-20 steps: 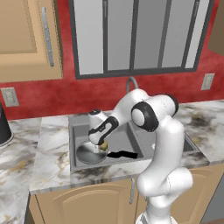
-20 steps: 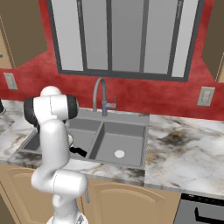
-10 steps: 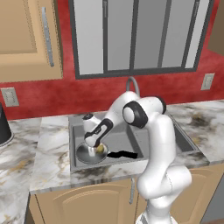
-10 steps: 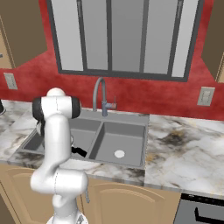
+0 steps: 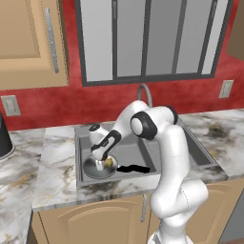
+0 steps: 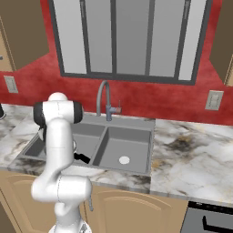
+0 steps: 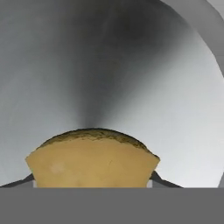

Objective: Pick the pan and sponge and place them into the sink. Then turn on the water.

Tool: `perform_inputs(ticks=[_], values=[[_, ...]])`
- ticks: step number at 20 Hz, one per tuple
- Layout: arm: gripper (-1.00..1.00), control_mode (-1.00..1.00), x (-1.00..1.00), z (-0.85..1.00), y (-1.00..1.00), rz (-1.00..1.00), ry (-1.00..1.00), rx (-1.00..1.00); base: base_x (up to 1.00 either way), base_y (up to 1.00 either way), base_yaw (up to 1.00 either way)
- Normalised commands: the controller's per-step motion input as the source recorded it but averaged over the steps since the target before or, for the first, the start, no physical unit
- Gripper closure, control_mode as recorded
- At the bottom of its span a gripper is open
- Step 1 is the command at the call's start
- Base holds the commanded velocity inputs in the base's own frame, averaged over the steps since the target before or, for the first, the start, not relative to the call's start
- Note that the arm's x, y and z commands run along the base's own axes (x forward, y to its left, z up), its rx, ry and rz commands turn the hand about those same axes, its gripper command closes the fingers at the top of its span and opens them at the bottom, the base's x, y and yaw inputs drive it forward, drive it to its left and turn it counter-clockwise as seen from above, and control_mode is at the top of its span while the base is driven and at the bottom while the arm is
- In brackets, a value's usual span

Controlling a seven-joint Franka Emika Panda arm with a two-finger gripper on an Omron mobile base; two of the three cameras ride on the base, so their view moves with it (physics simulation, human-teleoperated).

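Your gripper (image 5: pixel 106 162) hangs over the pan (image 5: pixel 97 167) in the sink (image 5: pixel 143 151), clamped on the sponge (image 7: pixel 92 159) (light, squashy, so probably best pinched across its flat sides).

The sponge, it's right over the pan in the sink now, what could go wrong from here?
The sponge sits between the gripper fingers just above the pan; released here, it would likely land in the pan, not on the sink floor. Lifting out, the arm could clip the faucet arching close behind it.
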Motion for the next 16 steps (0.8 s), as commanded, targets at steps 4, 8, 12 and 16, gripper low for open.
perform_inputs(ticks=[4, 8, 12, 16], values=[[-1.00, -1.00, 0.00, 0.07, 0.00, 0.00, 0.00, 0.00, 0.00, 0.00, 0.00], [-1.00, -1.00, -0.03, 0.31, 0.00, 0.00, 0.00, 0.02, 0.00, 0.00, 0.00], [-1.00, -1.00, -0.11, 0.57, -0.03, 0.00, 0.00, 0.06, 0.00, 0.00, 0.00], [-1.00, -1.00, -0.32, 0.84, -0.05, 0.00, 0.01, 0.11, 0.00, 0.00, 0.00]])
